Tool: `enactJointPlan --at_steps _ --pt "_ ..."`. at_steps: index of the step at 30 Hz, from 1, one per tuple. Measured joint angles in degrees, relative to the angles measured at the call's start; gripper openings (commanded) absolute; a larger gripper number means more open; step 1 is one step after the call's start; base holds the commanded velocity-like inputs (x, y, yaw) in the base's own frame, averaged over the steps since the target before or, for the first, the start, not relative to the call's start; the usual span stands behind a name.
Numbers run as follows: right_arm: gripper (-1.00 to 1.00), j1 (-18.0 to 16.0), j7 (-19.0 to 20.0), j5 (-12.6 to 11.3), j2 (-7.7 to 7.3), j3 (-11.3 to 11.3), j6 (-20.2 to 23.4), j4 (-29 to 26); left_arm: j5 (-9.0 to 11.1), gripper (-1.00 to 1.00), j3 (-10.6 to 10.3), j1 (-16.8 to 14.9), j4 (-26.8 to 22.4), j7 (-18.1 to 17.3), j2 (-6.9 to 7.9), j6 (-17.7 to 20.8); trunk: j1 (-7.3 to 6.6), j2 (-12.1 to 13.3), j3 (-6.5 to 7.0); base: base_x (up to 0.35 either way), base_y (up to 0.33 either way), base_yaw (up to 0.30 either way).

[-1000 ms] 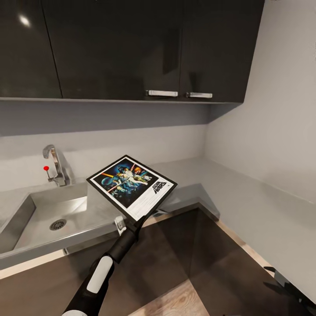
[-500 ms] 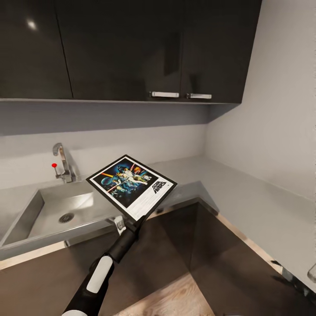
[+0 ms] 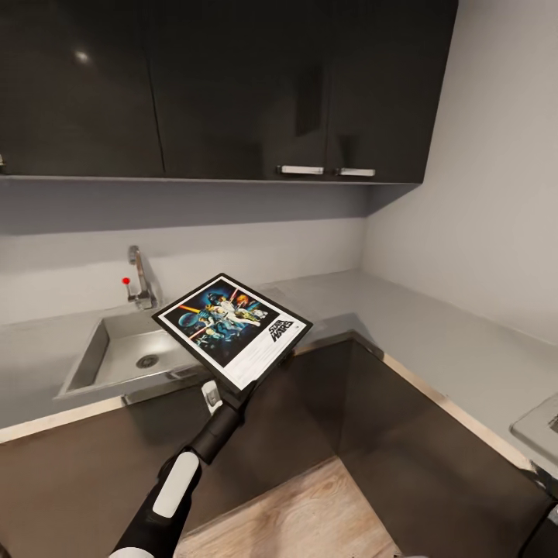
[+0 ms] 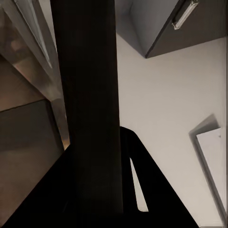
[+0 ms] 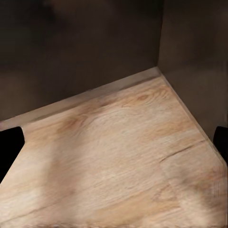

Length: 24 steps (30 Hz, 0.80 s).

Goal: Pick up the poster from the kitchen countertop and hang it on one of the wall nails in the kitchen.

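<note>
My left gripper (image 3: 246, 385) stays clamped on poster (image 3: 232, 328), lifted clear above countertop (image 3: 434, 333); view swung right-to-left, sink (image 3: 128, 353) shifted; right gripper's fingers apart.

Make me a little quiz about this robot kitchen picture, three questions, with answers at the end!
1. True or false: the poster is lying flat on the kitchen countertop.
2. Which gripper holds the poster: A) left gripper B) right one C) neither?
3. Fill in: the tap stands behind the ____.

Key:
1. False. It is held up in the air, tilted, in front of the counter.
2. A.
3. sink.
</note>
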Motion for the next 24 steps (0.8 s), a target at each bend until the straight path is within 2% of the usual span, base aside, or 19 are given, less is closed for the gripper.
enactJointPlan --at_steps 7,12,24 --pt "1.00 0.00 -0.03 0.07 0.00 0.05 -0.01 0.00 -0.01 -1.00 -0.08 0.00 -0.01 0.00 0.00 0.00 -0.03 0.00 0.00 -0.120 0.014 0.253" --pt "1.00 0.00 -0.05 0.08 0.00 0.05 -0.01 0.00 -0.02 -1.00 -0.03 0.00 -0.01 -0.02 0.00 0.01 -0.01 0.00 0.00 -0.245 0.002 0.250" --pt "1.00 0.01 -0.09 0.08 0.00 0.03 0.00 -0.02 0.06 -1.00 0.21 -0.01 -0.04 -0.10 0.00 0.00 0.00 0.00 0.00 -0.324 0.000 0.033"
